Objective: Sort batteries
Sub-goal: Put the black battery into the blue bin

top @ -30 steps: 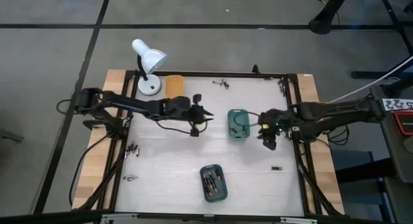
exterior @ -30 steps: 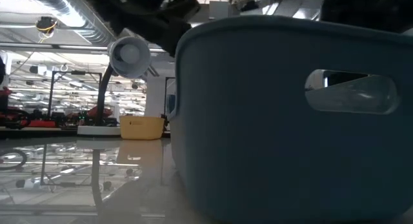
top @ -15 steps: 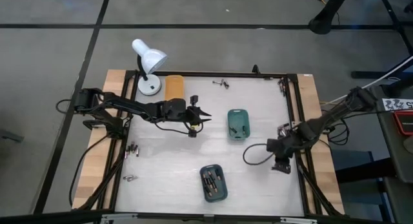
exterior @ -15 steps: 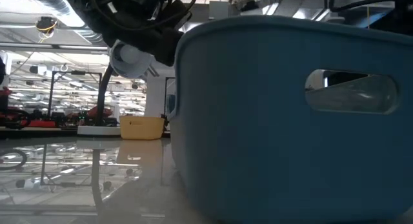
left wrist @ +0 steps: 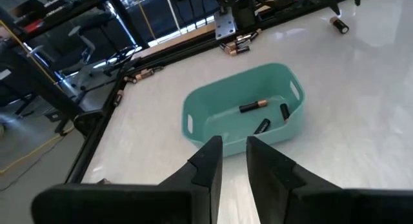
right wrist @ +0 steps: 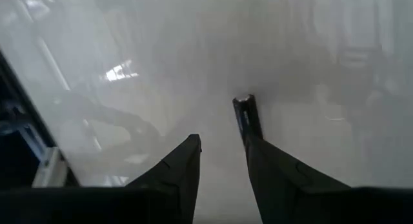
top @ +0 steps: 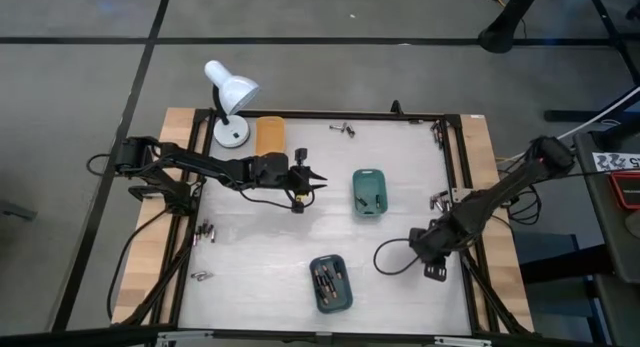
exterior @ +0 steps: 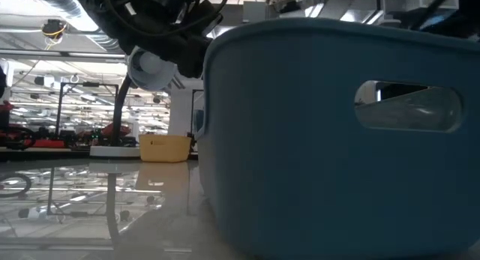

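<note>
High view: left gripper [top: 322, 179] centre frame, fingers slightly parted, empty; right gripper [top: 430, 271] lower right, parted over a lone battery [right wrist: 247, 115]; green tray [top: 369, 191] between

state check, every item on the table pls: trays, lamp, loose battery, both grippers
green tray: upright, three batteries inside.
dark teal tray: upright, several batteries in it.
orange tray: beside the lamp, contents not visible.
lamp: upright; lit or not, cannot tell.
loose battery: flat on table, ahead of right gripper.
left gripper: open, empty, facing green tray.
right gripper: open, empty, low over table.
</note>
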`<state>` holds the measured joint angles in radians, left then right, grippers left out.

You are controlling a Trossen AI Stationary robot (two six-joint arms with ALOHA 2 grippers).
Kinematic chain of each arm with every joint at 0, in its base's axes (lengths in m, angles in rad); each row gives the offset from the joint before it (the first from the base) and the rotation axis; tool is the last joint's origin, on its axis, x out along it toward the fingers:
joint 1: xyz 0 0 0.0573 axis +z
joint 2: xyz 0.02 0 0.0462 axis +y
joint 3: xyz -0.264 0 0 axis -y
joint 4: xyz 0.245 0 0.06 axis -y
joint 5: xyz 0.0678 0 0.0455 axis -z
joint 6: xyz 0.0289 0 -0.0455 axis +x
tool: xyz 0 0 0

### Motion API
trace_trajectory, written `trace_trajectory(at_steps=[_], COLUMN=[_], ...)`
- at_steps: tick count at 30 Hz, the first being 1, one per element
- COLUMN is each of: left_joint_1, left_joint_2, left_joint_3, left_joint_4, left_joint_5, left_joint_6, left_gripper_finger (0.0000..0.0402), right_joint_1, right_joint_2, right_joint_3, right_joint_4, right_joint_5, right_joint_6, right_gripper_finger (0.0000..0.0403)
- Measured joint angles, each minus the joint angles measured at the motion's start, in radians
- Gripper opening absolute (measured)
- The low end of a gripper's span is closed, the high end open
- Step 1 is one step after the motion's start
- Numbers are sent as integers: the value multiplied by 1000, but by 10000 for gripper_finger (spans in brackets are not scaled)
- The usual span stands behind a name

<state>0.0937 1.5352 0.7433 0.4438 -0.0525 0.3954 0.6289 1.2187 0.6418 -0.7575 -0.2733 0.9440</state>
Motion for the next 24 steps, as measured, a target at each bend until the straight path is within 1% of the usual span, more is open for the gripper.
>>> trace_trajectory(at_steps=[7,12,15,20,24], left_joint_1=[0,0,0,3,12], left_joint_2=[0,0,0,0,0], left_joint_3=[0,0,0,0,0], left_joint_4=[-3,-5,-10,-16,-21], left_joint_5=[0,0,0,0,0], left_joint_6=[0,-1,-1,4,-1], left_gripper_finger=[61,61,61,61,61], right_joint_1=[0,0,1,67,134], right_joint_2=[60,95,138,219,266], right_joint_3=[0,0,0,6,12], right_joint_4=[-6,1,5,41,21], right_joint_5=[1,49,57,108,177], right_joint_6=[-39,-57,-69,-88,-36], right_gripper_finger=[127,127,127,127,125])
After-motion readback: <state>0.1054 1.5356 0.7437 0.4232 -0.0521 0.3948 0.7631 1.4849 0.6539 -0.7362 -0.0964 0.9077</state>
